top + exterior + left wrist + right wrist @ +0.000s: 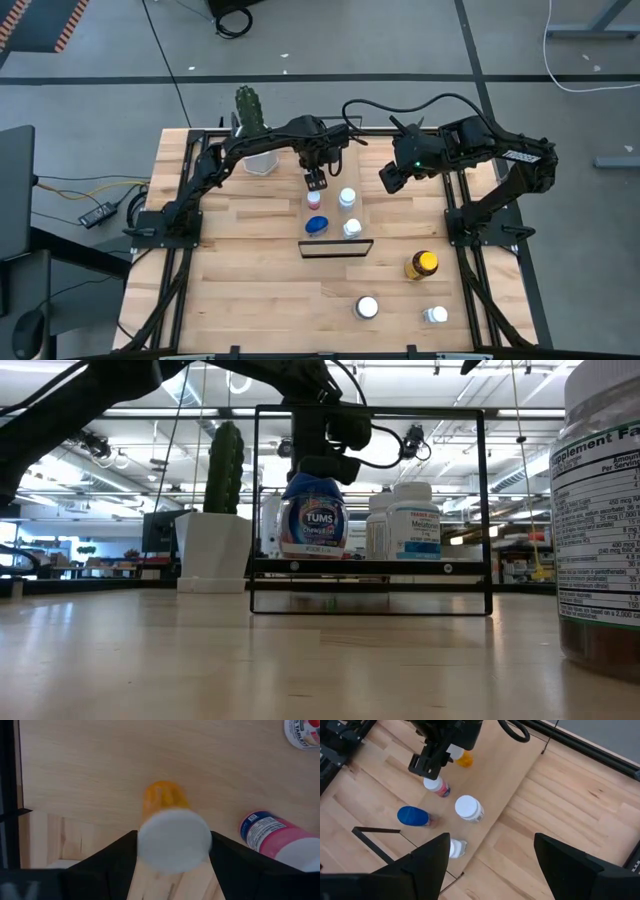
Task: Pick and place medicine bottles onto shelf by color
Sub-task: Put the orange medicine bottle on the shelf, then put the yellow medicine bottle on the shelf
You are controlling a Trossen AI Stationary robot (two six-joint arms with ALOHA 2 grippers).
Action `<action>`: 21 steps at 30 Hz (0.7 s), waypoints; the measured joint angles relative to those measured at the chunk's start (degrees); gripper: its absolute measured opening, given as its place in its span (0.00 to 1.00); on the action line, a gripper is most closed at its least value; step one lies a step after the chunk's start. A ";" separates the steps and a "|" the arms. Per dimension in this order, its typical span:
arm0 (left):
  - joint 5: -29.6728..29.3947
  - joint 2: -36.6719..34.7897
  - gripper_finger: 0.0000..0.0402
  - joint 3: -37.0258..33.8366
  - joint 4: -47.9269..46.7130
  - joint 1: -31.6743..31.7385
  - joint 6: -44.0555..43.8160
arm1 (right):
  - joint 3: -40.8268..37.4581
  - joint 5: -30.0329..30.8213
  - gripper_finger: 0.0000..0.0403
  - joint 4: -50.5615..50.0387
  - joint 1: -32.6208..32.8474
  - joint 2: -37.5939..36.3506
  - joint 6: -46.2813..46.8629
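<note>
Left fingers [172, 870] clamped around round white-capped orange bottle [167, 812] over smooth light-wood shelf [100, 770]; right fingers [490, 865] open.

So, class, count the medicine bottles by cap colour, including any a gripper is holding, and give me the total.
White-capped bottles: 6, counting the orange bottle held in the left gripper
Blue-lidded bottle: 1
Yellow-capped bottle: 1
Total: 8
The right gripper is open and holds none.
</note>
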 joint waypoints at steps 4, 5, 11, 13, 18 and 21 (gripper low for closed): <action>0.08 0.00 0.63 0.00 -0.01 0.00 -0.32 | 0.00 -0.30 0.74 0.00 0.00 0.00 0.30; 0.10 0.00 0.63 0.00 -0.01 -0.02 -0.34 | 0.00 -0.36 0.74 0.01 0.00 0.00 0.44; 0.09 0.00 0.66 0.00 0.20 0.02 -0.37 | 0.00 -0.40 0.74 0.00 0.00 0.00 1.00; 0.10 -0.02 0.67 0.00 0.23 0.00 -0.39 | 0.00 -0.40 0.74 0.00 0.00 0.00 1.36; -0.18 -0.59 0.69 0.04 0.00 0.00 -0.41 | 0.00 -0.39 0.74 0.00 0.25 0.00 1.54; -0.51 -0.61 0.70 1.83 -1.03 0.00 -0.43 | 0.00 -0.38 0.74 0.00 0.50 0.00 1.55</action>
